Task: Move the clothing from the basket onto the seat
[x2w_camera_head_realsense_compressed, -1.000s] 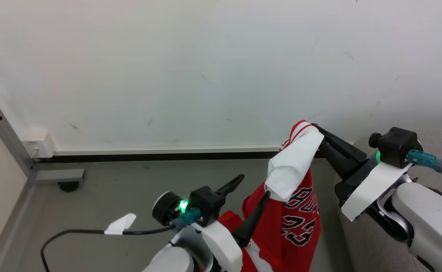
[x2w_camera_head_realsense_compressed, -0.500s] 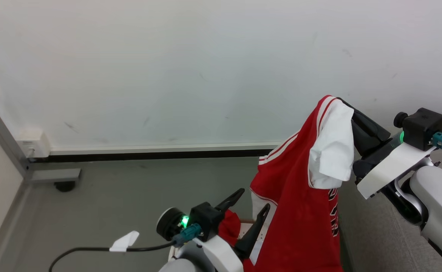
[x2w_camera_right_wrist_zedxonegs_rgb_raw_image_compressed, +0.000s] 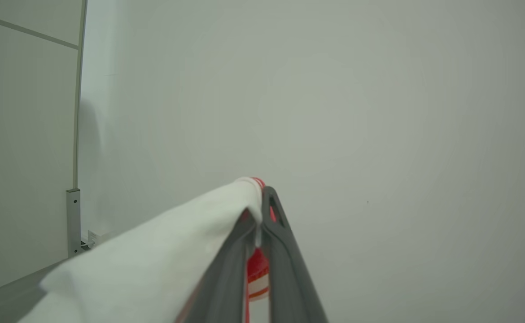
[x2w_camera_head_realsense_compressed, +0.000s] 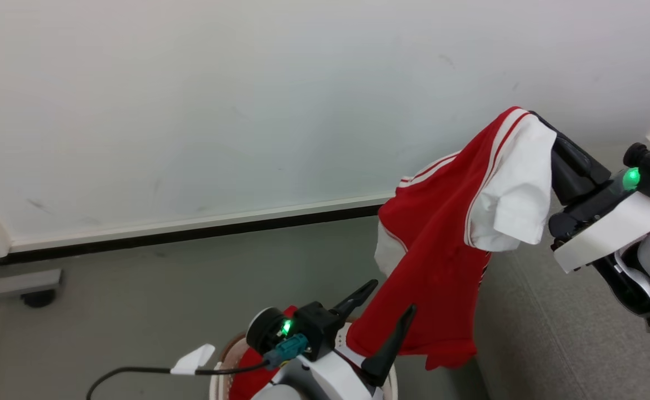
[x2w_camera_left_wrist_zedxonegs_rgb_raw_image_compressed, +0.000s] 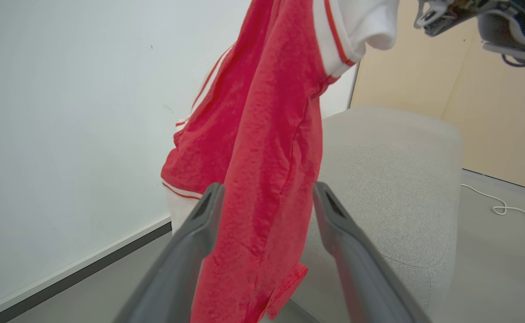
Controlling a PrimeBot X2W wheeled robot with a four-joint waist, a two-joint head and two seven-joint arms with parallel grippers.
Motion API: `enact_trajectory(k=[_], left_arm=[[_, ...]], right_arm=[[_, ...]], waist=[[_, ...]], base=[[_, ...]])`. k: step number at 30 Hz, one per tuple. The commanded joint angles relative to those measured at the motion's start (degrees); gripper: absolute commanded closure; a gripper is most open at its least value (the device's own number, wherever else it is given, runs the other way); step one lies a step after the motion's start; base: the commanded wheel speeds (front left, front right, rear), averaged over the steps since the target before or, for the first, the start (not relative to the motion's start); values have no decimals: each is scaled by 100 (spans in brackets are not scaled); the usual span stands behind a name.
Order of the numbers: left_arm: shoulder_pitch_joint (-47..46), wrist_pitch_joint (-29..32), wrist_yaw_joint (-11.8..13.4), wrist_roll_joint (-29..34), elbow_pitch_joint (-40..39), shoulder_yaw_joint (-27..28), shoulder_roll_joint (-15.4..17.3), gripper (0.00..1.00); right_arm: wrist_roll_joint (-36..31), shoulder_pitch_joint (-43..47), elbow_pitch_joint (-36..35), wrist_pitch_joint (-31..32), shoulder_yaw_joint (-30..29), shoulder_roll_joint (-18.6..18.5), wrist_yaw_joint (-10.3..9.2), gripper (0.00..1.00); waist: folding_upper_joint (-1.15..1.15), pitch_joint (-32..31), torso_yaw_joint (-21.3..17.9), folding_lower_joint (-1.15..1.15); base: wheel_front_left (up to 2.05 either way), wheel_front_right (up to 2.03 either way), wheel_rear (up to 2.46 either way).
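Clothing first, nearest to the cam: the plain red garment (x2w_camera_head_realsense_compressed: 245, 380) sits bunched in the basket (x2w_camera_head_realsense_compressed: 226, 353) at the bottom edge of the head view, mostly hidden behind the left arm. Just the brown rim and a bit of white wall of the basket show.

Left gripper (x2w_camera_head_realsense_compressed: 394, 295) is right above the basket, fingers spread wide, nothing pinched. A black cable w/ a white tag (x2w_camera_head_realsense_compressed: 191, 358) trails off its wrist. In the left wrist view the gripper (x2w_camera_left_wrist_zedxonegs_rgb_raw_image_compressed: 268, 186) frames the lower part of the red jersey (x2w_camera_left_wrist_zedxonegs_rgb_raw_image_compressed: 262, 134) btw its two fingers. Can't tell if the cloth actually touches them, but there's no grip on it.

The jersey (x2w_camera_head_realsense_compressed: 441, 261) hangs in the air from up top, hem dangling just over the basket's far-right side and right beside the seat edge. White sleeve panel and striped trim are up by the right gripper (x2w_camera_head_realsense_compressed: 547, 130), which is pressed together on the fabric. Right wrist view confirms: the gripper (x2w_camera_right_wrist_zedxonegs_rgb_raw_image_compressed: 258, 211) pinches the striped trim, the white sleeve (x2w_camera_right_wrist_zedxonegs_rgb_raw_image_compressed: 155, 269) draped over its left finger.

Grey seat (x2w_camera_head_realsense_compressed: 536, 333) is on the right, below the right arm. No clothing on the part that shows, and in the left wrist view it (x2w_camera_left_wrist_zedxonegs_rgb_raw_image_compressed: 388, 179) sits just behind the jersey.

Farther back: grey floor (x2w_camera_head_realsense_compressed: 164, 289), dark baseboard (x2w_camera_head_realsense_compressed: 191, 230), white wall (x2w_camera_head_realsense_compressed: 247, 111).
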Motion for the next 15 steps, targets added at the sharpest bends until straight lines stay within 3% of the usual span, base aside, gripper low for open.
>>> enact_trajectory(k=[1,15], left_arm=[[23,-24,-14,-46,-45,-19,-25,0],[-104,17,5,-158,-236,-302,-173,0]], right_arm=[[12,147,-89,-15,-86,-105,-12,100],[84,504,-604,25,-895,-831,-12,100]], waist=[[0,54,-254,0],[0,321,-1223,0]], base=[[0,0,0],[0,0,0]])
